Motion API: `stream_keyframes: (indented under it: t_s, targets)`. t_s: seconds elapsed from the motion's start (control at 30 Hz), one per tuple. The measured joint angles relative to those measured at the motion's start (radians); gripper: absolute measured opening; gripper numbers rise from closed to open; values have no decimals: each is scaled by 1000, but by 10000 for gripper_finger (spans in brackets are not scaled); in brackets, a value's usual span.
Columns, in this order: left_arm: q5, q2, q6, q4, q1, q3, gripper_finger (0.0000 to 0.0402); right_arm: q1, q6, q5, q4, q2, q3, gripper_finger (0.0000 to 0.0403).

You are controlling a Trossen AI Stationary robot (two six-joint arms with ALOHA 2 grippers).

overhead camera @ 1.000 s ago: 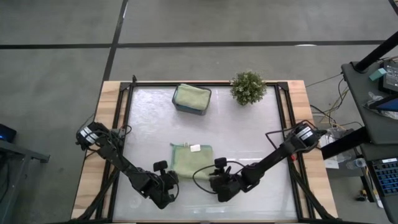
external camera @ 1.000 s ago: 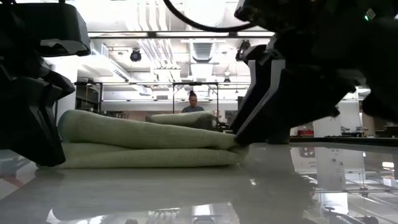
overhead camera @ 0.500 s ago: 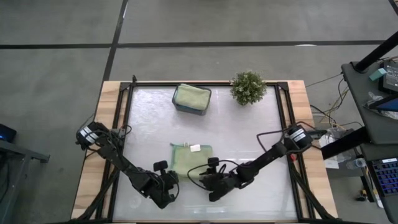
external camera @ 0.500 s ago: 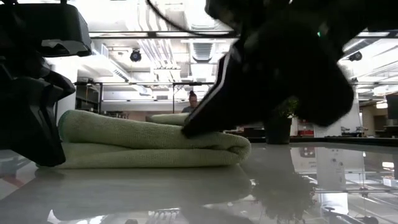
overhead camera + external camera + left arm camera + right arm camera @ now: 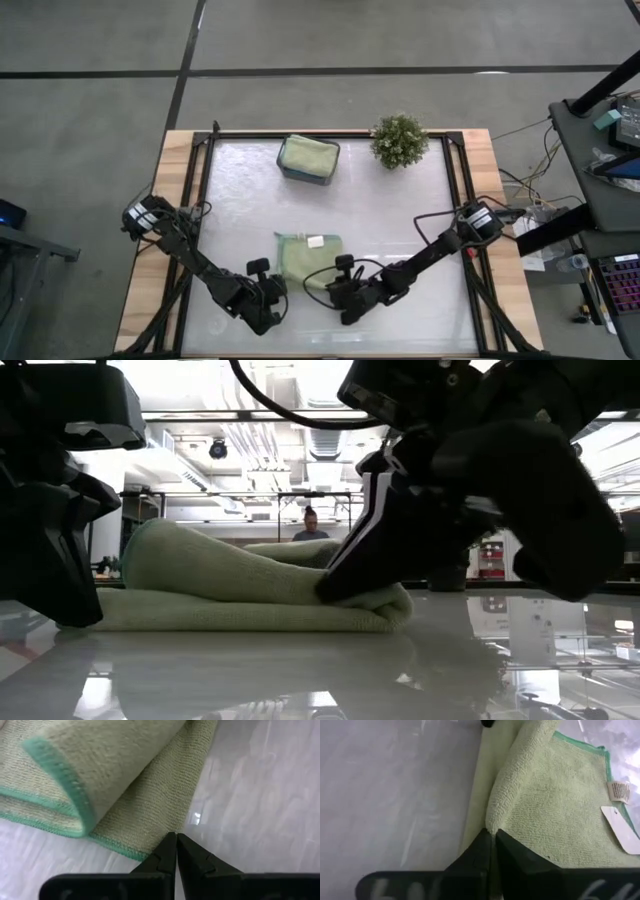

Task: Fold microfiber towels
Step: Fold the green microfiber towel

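Note:
A light sage green towel (image 5: 305, 258) lies folded in layers at the table's near middle, its lower layer flat on the table and its upper layer (image 5: 220, 565) humped up. My left gripper (image 5: 272, 292) is shut at the towel's near left corner. My right gripper (image 5: 335, 290) is shut on the towel's near right part. A second sage green towel (image 5: 308, 156) lies folded on the dark tray at the far side. My left gripper's shut fingertips (image 5: 169, 845) meet the lower layer's hemmed edge (image 5: 165, 827) at its corner, slanting down from the near left. Whether cloth is between them I cannot tell. That layer lies flat on the table. My right gripper pinches a rounded fold of the towel's upper layer (image 5: 496, 817) between its two fingers, coming slanting down from the near right. The held end (image 5: 375, 598) sits low on the lower layer. The upper layer bulges up slack behind it.
A bushy potted plant (image 5: 399, 140) stands at the far right. The dark tray (image 5: 290, 172) stands at the far middle. Bare table lies to the left and right of the towel. A person shows far back in the room (image 5: 310, 525).
My right gripper has gone toward the table's left edge, onto the towel's near right end, and has taken hold of the upper layer. That layer, already humped up before, is now bunched and humped up a little higher; the lower layer has stayed in place.

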Motion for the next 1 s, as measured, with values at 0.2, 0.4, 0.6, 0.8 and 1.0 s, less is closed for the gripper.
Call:
stream_keyframes:
  t_s: [0.2, 0.4, 0.6, 0.8, 1.0]
  targets:
    - [4, -6, 11, -1, 0, 11, 0, -1, -7, -44, 14, 0, 0, 13]
    - [22, -52, 68, -1, 0, 46, 0, -5, 5, -46, 18, 0, 0, 18]
    - [50, -139, 97, -1, 0, 48, 0, -5, 4, -48, 25, 0, 6, 70]
    - [-190, -182, 191, 8, 1, 40, 0, 9, -81, -79, 18, 1, 50, 129]
    - [-236, -150, 193, 102, 27, -33, 0, 17, -116, -77, -19, -43, 69, 157]
